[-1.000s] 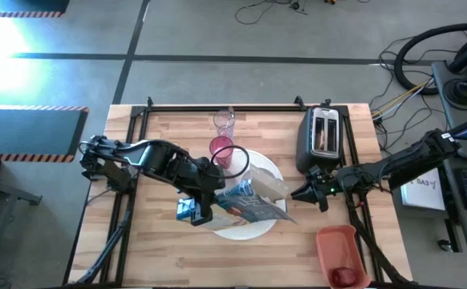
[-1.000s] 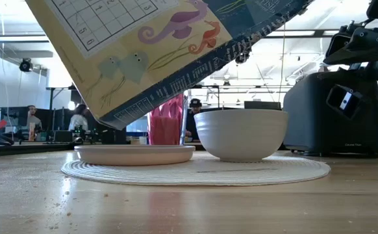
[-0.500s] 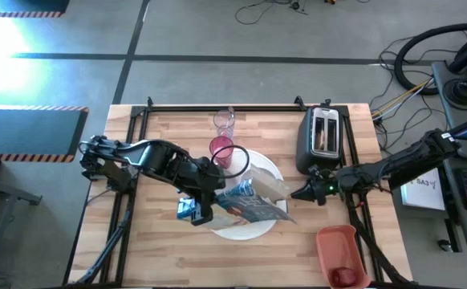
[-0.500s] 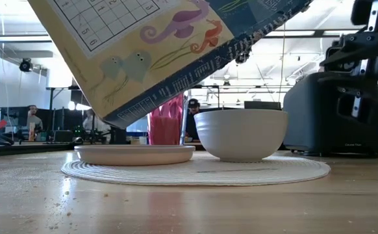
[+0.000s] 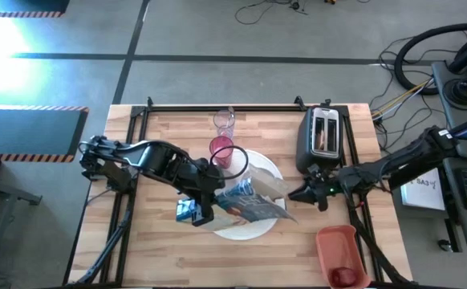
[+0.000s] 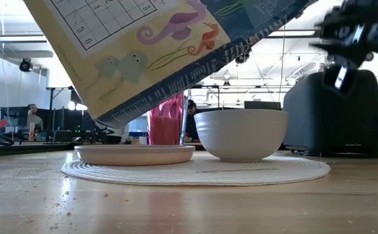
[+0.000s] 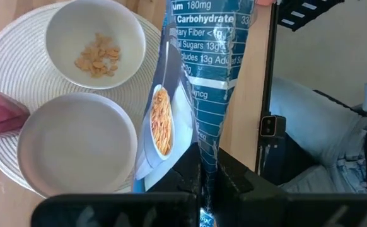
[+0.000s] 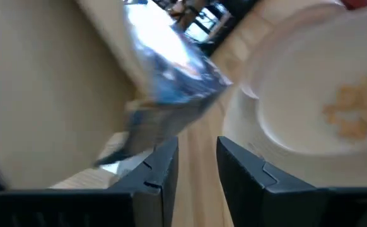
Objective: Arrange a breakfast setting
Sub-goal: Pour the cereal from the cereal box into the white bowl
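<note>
Step in hand, as judged: cereal pour. The cereal box [image 5: 245, 201], tipped on its side, hangs over the large white round plate [image 5: 272, 172], which looks woven like a mat, at mid-bench [image 5: 169, 241].

Left arm reaches in from the bench's left edge, forearm angled toward the plate; left tool [image 7: 205, 183] pressed together on the box's upper part, so the box is pinched, not cradled.

Right arm stretches in from the right, wrist just in front of the black toaster [image 5: 320, 136]; right tool [image 8: 196, 167] stands slightly apart, nothing between the fingers. It is near the box's inner bag [image 8: 171, 75], touching or not I cannot tell; view smeared.

On the plate: smaller pale plate [image 7: 76, 148], bare, beside the small white bowl [image 7: 95, 41] holding a few flakes [image 7: 98, 53]. Pink tumbler [image 5: 221, 151] at the plate's far rim.

Next move likely calls for more tilt with the bag mouth kept over the bowl, or righting the box and setting it aside.
</note>
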### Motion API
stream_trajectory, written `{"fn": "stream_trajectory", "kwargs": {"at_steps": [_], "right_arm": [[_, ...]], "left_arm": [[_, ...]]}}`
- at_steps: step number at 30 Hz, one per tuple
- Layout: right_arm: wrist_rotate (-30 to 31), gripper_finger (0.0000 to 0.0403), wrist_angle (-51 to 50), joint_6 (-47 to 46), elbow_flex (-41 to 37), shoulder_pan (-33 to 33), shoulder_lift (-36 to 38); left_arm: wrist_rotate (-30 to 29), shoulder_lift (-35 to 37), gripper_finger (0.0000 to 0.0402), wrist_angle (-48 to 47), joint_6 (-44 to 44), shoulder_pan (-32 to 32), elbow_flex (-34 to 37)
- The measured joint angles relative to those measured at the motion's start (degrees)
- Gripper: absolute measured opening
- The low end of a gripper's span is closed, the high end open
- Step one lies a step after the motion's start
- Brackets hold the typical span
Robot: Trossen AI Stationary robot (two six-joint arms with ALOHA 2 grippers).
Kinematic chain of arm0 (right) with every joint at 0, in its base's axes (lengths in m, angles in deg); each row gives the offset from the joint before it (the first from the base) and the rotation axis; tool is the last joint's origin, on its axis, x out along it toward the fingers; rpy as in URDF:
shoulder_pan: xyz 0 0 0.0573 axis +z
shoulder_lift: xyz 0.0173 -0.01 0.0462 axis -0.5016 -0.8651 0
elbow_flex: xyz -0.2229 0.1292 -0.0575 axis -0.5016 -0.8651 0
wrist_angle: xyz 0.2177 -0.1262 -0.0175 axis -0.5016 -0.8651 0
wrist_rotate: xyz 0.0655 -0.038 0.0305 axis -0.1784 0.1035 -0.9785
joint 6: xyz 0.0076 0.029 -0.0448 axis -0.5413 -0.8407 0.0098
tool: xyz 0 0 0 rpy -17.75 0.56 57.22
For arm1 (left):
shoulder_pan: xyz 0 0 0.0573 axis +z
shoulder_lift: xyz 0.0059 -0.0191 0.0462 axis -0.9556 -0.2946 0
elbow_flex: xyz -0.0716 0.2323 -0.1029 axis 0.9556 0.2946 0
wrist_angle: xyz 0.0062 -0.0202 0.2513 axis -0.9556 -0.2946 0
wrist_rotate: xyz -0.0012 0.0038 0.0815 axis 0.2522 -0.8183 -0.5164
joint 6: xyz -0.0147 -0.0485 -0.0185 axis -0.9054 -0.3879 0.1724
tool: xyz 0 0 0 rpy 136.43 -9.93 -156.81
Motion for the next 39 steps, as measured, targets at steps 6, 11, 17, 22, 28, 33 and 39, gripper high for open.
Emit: {"fn": "stream_trajectory", "kwargs": {"at_steps": [6,11,17,22,28,33,39], "right_arm": [[3.79,0.0145,-4.90,8.74,5.92,4.78,-4.87],[9.41,0.0186,-13.32,9.37,11.35,9.18,-12.04],[17.44,0.0197,-13.77,14.56,17.34,12.53,-21.00],[21.33,0.0188,-13.81,18.81,21.18,12.74,-26.27],[25.15,0.0187,-13.89,21.33,22.96,12.76,-29.26],[27.17,0.0187,-13.37,21.95,22.83,12.76,-28.91],[28.24,0.0187,-10.39,26.13,22.77,12.76,-28.85]], "left_arm": [[-2.25,0.59,0.0000,-0.18,-0.73,-0.54,-0.02],[-4.35,1.17,0.0000,0.03,0.32,-0.43,-0.02],[-6.22,1.49,0.0000,0.82,0.60,-0.34,-0.04],[-6.27,1.55,0.0000,3.02,0.76,-0.32,-0.09],[-6.10,1.73,0.0000,4.21,0.78,-0.36,-0.09],[-6.73,1.81,0.0000,5.32,0.80,-0.34,-0.09],[-7.20,1.84,0.0000,6.98,1.87,-0.29,-0.11]]}}
